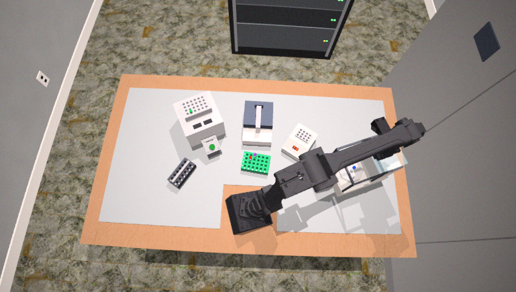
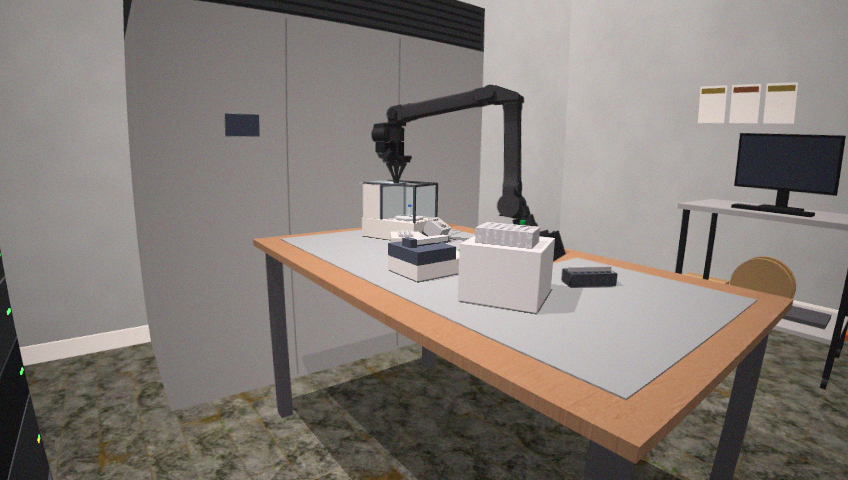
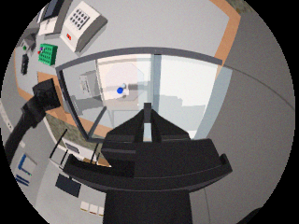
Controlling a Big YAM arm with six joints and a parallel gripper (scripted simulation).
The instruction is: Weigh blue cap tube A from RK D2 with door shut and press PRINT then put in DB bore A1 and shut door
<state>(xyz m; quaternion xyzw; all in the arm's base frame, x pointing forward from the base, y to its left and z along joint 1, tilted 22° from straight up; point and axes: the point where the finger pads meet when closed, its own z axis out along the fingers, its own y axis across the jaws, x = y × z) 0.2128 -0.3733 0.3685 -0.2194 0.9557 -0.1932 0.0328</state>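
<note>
Top view shows the blue-capped clear tube inside the glass-boxed white balance, its clear door pane slid back. Exterior view has the black gripper down at the box's top. Wrist view shows fingers apparently clenched on the small black door handle; closing seems in hand, calling for a level leftward slide, then PRINT.

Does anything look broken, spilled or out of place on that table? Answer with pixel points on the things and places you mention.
I see no spill or damage. The glass pane (image 1: 404, 159) (image 3: 221, 93) jutting past the end of the balance (image 1: 355, 189) (image 2: 380, 228) (image 3: 140, 50) looks odd, but it's the sliding door, open. Several stations sit at differing angles, though none looks tipped.
</note>
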